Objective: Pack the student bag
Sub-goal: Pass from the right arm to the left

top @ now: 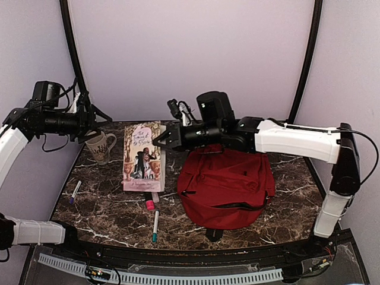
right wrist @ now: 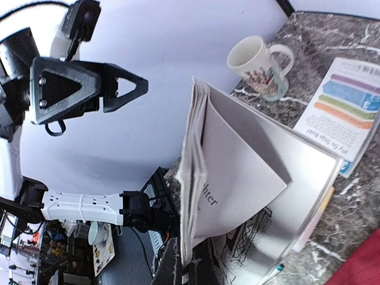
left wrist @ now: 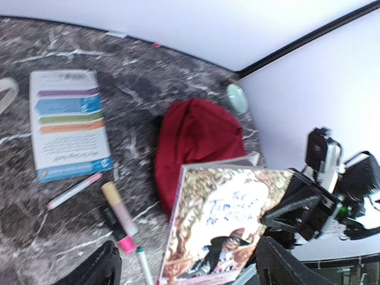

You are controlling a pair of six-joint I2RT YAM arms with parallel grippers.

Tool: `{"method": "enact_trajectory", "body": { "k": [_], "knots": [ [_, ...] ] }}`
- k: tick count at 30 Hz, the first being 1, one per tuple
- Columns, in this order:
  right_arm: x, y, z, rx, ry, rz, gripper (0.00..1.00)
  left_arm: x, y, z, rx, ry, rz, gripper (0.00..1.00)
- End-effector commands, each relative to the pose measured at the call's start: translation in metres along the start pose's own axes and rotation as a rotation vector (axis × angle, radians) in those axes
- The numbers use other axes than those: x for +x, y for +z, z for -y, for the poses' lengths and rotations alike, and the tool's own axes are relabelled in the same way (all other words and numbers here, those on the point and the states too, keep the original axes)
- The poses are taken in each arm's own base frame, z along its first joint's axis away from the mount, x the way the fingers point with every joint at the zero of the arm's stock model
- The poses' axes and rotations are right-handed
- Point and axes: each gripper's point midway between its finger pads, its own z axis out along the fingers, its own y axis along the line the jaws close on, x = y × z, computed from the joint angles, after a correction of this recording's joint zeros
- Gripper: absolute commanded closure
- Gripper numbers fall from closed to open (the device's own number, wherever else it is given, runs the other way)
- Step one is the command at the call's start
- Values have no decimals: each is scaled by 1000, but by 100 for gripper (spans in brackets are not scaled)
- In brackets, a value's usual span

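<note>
Title on book (top: 142,155) cover partly legible, beginning "The T", inner page (right wrist: 209,200) showing "hter", leaflet (left wrist: 68,124) print unreadable.

bright, even light, soft shadows; left wrist view slightly blurred.

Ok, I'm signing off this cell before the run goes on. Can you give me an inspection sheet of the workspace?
Surface: dark marbled table, no spills seen.
Job's things: red student bag lying on the table at the right; book lifted by one edge, pages fanning.
Clutter: mug, leaflet, purple-capped pen, pink marker, teal pen.
Grippers: right gripper jaws shut on the book; left gripper jaws open, holding nothing, above the mug.
Cables: left arm cables loop at the wrist; right arm cable runs along the arm; none on the table.
Surroundings: pale walls, black frame poles.
</note>
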Motion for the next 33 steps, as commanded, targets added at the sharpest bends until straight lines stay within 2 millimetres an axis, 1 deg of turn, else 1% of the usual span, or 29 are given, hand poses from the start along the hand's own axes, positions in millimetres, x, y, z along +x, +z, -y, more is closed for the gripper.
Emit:
{"method": "enact_trajectory", "body": {
  "k": [1, 2, 4, 5, 7, 8, 9, 12, 15, 18, 19, 20, 21, 22, 24, 25, 26, 31, 33],
  "knots": [
    [-30, -56, 2, -37, -85, 20, 100, -24, 7, 58, 350, 22, 36, 19],
    [-36, -68, 4, -39, -92, 24, 100, -35, 7, 71, 437, 31, 73, 19],
    [-46, -88, 8, -46, -91, 30, 100, -44, 11, 86, 531, 36, 103, 20],
    [-50, -97, 8, -54, -91, 36, 100, -47, 14, 92, 552, 49, 113, 19],
    [-56, -112, 8, -83, -88, 35, 100, -45, 29, 106, 578, 83, 96, 17],
    [-57, -115, 10, -92, -84, 32, 100, -42, 39, 113, 592, 96, 67, 17],
    [-62, -129, -1, -112, -105, 49, 100, -36, 50, 122, 610, 114, 30, 17],
    [-65, -144, -7, -142, -117, 52, 100, -33, 75, 139, 653, 143, 6, 17],
    [-66, -155, -6, -147, -100, 57, 100, -33, 94, 150, 731, 151, -24, 20],
    [-71, -165, -12, -169, -78, 76, 100, -35, 102, 160, 841, 157, -66, 24],
    [-74, -170, -15, -174, -80, 94, 100, -35, 110, 162, 870, 154, -98, 26],
    [-77, -173, -16, -173, -79, 109, 100, -35, 110, 169, 915, 160, -123, 29],
    [-80, -176, -16, -173, -74, 122, 100, -36, 111, 175, 956, 159, -142, 32],
    [-82, -178, -14, -174, -64, 129, 100, -37, 110, 179, 995, 155, -155, 38],
    [-83, -179, -4, -168, -30, 140, 100, -39, 110, 184, 1066, 160, -168, 52],
    [-83, -178, 3, -163, -3, 147, 100, -40, 110, 186, 1094, 164, -177, 57],
    [-85, -179, 7, -165, 14, 157, 100, -39, 109, 189, 1125, 176, -184, 59],
    [-91, -176, 13, -160, 39, 191, 100, -32, 116, 201, 1178, 186, -271, 59],
    [-93, -176, 17, -141, 44, 201, 100, -28, 117, 206, 1190, 198, -294, 61]
  ]
}}
